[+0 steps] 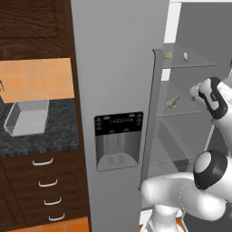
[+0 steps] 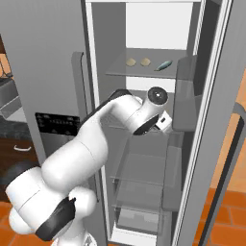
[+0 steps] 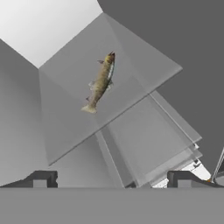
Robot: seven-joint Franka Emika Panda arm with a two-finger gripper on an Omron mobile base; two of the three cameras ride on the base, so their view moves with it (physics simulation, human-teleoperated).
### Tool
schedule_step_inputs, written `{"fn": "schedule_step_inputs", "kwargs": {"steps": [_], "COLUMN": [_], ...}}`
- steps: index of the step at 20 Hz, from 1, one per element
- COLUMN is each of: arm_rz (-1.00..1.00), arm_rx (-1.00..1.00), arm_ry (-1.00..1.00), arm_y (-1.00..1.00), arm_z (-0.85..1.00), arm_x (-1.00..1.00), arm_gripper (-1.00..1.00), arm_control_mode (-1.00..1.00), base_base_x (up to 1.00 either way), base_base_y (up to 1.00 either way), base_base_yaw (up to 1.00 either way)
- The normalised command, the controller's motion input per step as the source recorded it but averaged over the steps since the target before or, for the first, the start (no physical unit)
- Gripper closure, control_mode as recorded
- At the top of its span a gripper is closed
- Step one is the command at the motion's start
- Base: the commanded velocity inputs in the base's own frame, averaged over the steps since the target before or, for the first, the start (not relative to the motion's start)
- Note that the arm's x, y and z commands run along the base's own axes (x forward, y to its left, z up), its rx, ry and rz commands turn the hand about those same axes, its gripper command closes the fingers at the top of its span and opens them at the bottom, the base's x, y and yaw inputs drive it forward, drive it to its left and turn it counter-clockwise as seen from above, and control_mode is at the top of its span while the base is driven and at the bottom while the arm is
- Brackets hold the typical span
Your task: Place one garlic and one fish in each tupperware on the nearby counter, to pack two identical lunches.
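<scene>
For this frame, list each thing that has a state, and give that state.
Fridge door: open.
End effector: open, holding nothing, aimed at the shelf with the fish.
Fish: lying flat on a glass shelf, untouched.
Two garlics: on the top shelf, beside a second fish.
Tupperware: on the counter, lidless, empty.
Drawers: shut.

Flat, even rendered light; no hard shadows or glare; coarse, slightly soft pictures.

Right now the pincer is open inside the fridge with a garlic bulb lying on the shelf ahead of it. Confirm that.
Not quite: what lies on the glass shelf ahead of the open pincer is a fish, not a garlic bulb. The hand view shows it. The rest holds: the pincer is open, inside the fridge.
</scene>
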Motion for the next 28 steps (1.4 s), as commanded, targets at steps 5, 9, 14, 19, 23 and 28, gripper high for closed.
{"fn": "schedule_step_inputs", "kwargs": {"steps": [5,9,14,19,23,28], "arm_rz": [-0.02,-0.04,-0.01,0.0,0.0,0.0], "arm_rx": [0.0,-0.01,0.0,0.0,0.0,0.0], "arm_ry": [0.0,0.0,0.03,0.01,0.0,0.08], "arm_y": [0.0,0.0,-0.18,-0.4,0.0,0.0], "arm_z": [-0.15,-0.29,-0.19,-0.12,-0.31,-0.21], "arm_x": [0.53,0.86,0.78,0.51,0.57,0.56], "arm_gripper": [-1.0,-1.0,-1.0,-1.0,-1.0,-1.0], "arm_control_mode": [-1.0,-1.0,-1.0,-1.0,-1.0,-1.0], "base_base_x": [0.0,0.0,0.0,0.0,0.0,0.0], "base_base_y": [0.0,0.0,0.0,0.0,0.0,0.0], "base_base_yaw": [0.0,0.0,0.0,0.0,0.0,0.0]}}
